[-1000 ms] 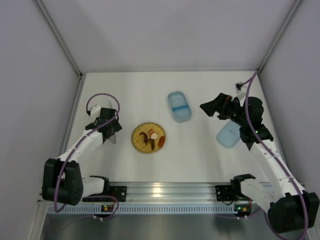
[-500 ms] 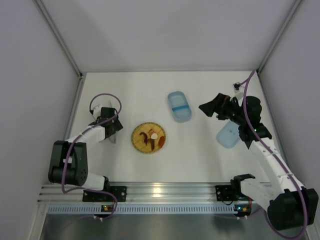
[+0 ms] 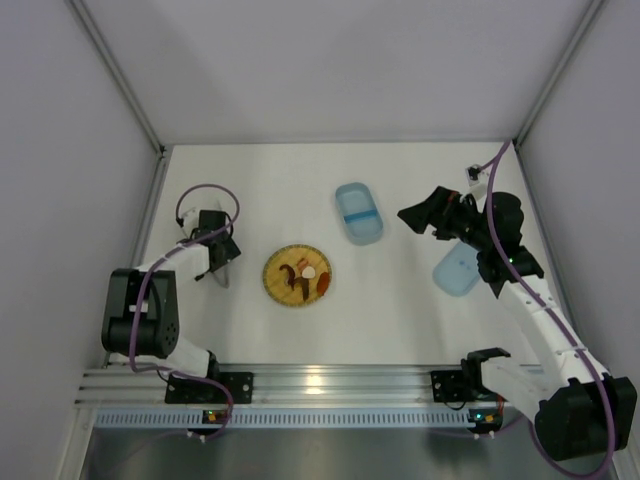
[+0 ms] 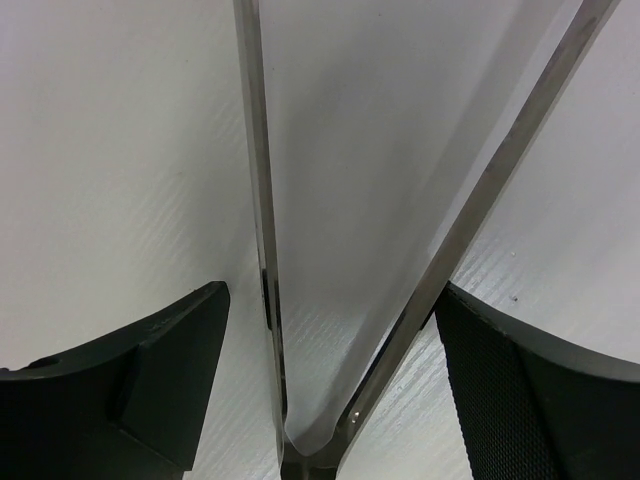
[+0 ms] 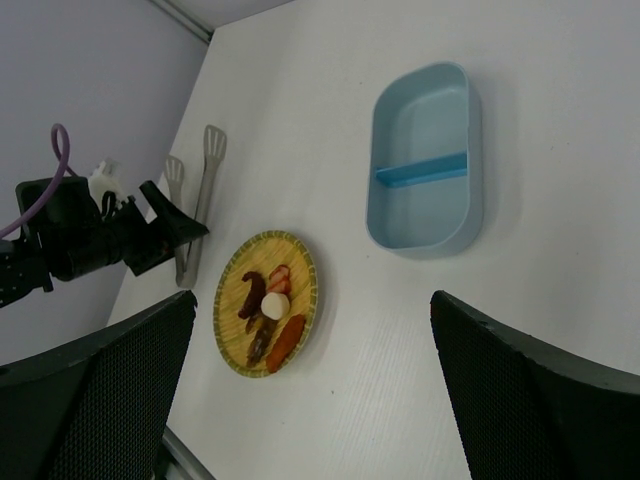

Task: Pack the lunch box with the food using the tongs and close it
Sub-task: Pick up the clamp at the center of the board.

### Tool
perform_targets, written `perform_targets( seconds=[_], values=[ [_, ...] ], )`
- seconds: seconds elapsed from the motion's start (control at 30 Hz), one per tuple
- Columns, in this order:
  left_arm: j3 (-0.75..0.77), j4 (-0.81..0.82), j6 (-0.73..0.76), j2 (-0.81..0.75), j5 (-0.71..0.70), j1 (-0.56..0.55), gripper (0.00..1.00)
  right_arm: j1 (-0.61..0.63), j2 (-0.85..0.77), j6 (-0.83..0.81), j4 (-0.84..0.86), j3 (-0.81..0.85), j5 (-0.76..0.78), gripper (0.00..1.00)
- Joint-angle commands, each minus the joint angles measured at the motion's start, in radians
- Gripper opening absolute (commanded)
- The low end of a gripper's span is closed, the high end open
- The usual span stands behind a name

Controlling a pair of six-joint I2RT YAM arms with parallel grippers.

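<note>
- left arm folded low at the table's left edge, its gripper pointing down, jaws apart astride the tongs near their hinge.
- right arm raised, gripper jaws wide apart, facing the open lunch box.
- food on the yellow plate.

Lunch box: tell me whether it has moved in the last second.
No. The lunch box sits where it was, just beyond the yellow plate, same gap and angle.

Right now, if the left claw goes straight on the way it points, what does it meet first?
The tongs: their two arms lie between the fingers of the left claw, with the white table right beneath them. How much gap remains, I cannot tell.
</note>
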Motion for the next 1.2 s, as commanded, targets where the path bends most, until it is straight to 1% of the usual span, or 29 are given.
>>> perform_targets(
  seconds=[0.0,0.03,0.3,0.37,0.5,0.87,1.17],
  values=[
    [0.031,0.022,-0.005,0.019,0.028,0.006,0.87,-0.008,-0.018,-0.008,-0.016,0.007,-0.001,0.99],
    [0.034,0.019,-0.005,0.024,0.033,0.006,0.85,-0.008,-0.019,-0.009,-0.016,0.005,-0.001,0.99],
    [0.020,0.031,-0.030,0.045,0.102,0.006,0.75,-0.008,-0.031,-0.013,-0.021,0.002,0.001,0.99],
    [0.009,0.045,-0.034,0.039,0.126,0.006,0.73,-0.008,-0.035,-0.013,-0.021,-0.001,0.002,1.00],
    [-0.002,0.052,-0.038,0.016,0.133,0.006,0.66,-0.008,-0.035,-0.010,-0.019,-0.008,0.005,0.99],
    [0.009,-0.025,-0.038,-0.129,0.127,-0.001,0.59,-0.008,-0.033,0.000,-0.004,-0.021,-0.001,1.00],
    [-0.006,-0.019,-0.042,-0.125,0.143,-0.009,0.53,-0.008,-0.033,0.001,-0.002,-0.015,-0.005,0.99]
  ],
)
